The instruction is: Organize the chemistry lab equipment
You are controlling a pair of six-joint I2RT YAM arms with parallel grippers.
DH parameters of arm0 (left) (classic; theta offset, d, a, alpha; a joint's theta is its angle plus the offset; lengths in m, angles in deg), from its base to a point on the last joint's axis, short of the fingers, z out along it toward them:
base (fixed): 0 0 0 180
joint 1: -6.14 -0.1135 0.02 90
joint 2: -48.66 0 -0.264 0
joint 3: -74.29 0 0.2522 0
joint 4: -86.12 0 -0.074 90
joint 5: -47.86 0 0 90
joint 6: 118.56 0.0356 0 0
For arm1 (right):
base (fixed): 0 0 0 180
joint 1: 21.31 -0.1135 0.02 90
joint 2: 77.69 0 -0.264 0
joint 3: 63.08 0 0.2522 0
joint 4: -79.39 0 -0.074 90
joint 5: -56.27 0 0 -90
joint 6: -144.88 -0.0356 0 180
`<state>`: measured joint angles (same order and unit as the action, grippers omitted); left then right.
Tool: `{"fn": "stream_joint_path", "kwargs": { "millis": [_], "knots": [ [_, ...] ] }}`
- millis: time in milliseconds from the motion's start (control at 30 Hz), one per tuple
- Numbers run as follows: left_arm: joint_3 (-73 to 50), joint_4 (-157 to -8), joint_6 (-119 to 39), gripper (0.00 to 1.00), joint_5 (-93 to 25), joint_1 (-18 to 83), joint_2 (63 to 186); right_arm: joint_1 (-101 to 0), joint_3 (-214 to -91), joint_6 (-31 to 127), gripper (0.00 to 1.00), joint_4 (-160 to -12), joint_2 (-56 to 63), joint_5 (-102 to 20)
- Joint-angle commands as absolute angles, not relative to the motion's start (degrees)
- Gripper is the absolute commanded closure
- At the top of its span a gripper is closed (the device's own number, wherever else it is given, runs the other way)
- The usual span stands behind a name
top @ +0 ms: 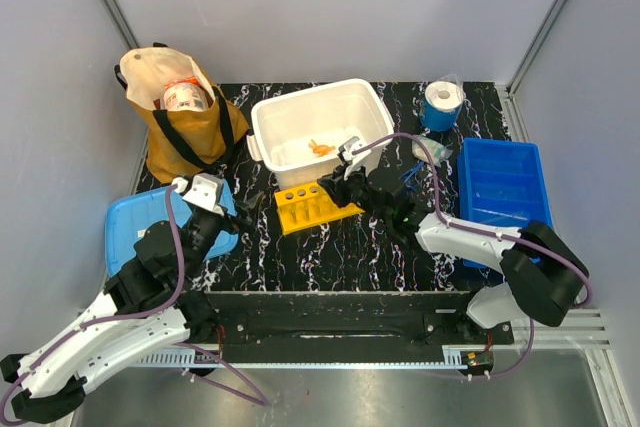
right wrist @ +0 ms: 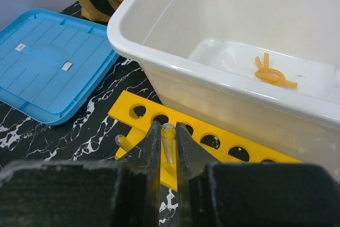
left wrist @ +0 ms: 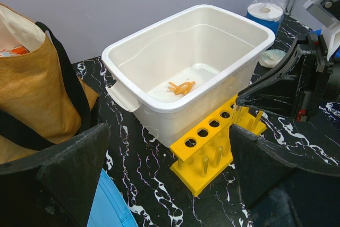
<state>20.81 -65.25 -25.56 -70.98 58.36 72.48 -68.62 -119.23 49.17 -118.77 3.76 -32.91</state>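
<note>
R hand [right wrist: 166, 131] pinched (fwd); L hand [left wrist: 169, 147] open.

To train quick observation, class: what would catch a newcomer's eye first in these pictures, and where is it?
The white tub at mid-table, with a tiny orange knotted piece on its floor. Just in front sits a yellow tube rack, and the right arm's fingers pinch a thin clear tube over its holes.

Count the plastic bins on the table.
2. The white bin sits at the back centre, behind the yellow rack; the blue bin sits at the right edge. None seems hidden.
</note>
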Motion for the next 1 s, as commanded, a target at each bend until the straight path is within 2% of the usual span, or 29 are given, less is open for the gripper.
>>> {"fn": "stream_joint_path", "kwargs": {
  "millis": [0, 967],
  "knots": [
    [21.0, -68.5, -25.0, 0.01, -72.2, 58.3, 73.0, -69.6, -118.9, 50.2, 0.9, -122.3, 4.8, -33.4],
    [21.0, -68.6, -24.9, 0.01, -72.1, 58.4, 72.6, -70.7, -118.1, 50.6, 0.9, -124.6, 8.9, -33.2]
  ]
}}
